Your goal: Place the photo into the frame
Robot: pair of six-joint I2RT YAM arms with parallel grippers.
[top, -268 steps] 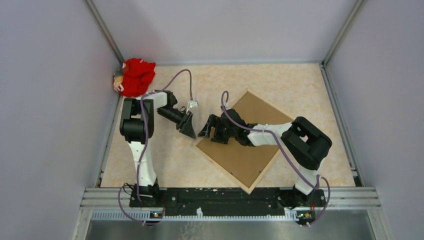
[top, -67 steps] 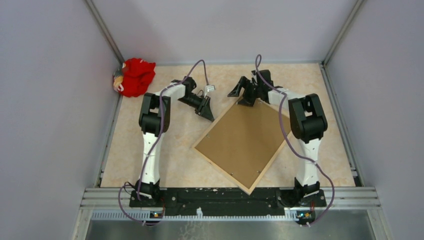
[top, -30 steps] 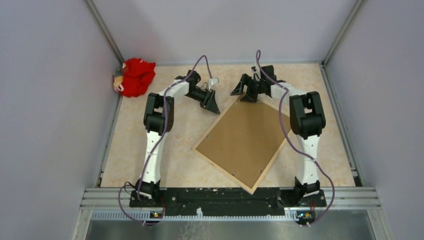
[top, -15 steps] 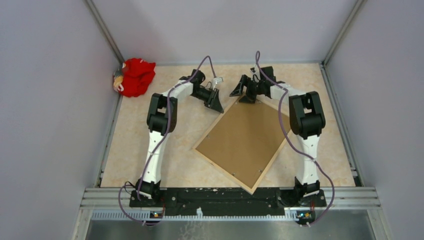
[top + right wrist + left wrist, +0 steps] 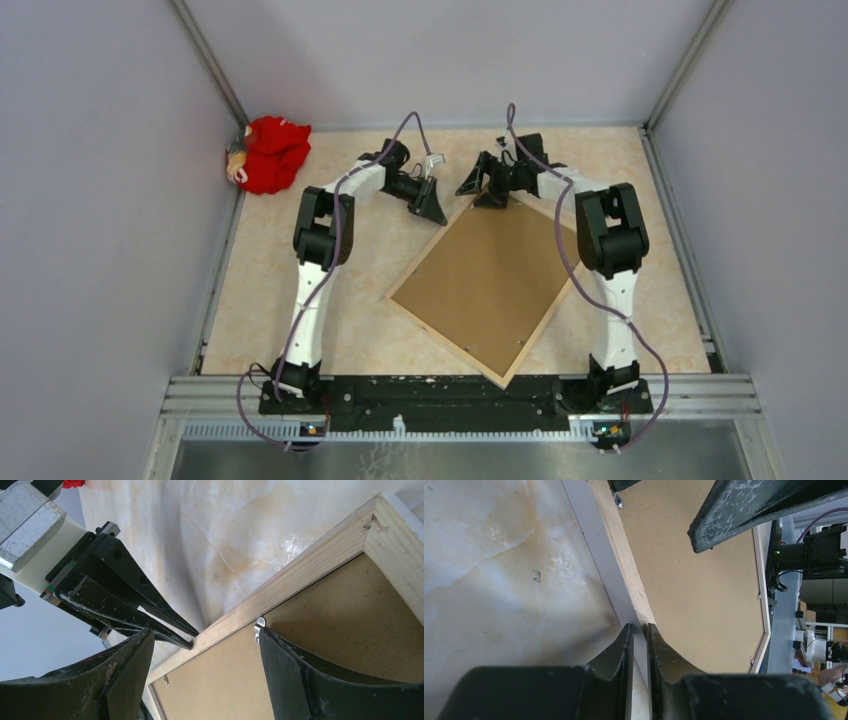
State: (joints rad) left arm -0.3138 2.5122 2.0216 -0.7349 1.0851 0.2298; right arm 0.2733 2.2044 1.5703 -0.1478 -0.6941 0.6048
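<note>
We see 2 arms stretched to the far end of the table (image 5: 260, 300), where the frame (image 5: 300, 574) lies face down. The left gripper (image 5: 638, 627) pinches its wooden rim; the right gripper (image 5: 206, 632) hangs spread wide over the far corner, 1 finger above the brown board (image 5: 490, 280).

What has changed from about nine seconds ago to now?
Both arms moved from the frame's left side to its far end. The left end effector closed onto the frame's rim there; the right end effector hangs open over the far corner. The frame turned slightly, its far corner swinging left. The red cloth stayed put.
</note>
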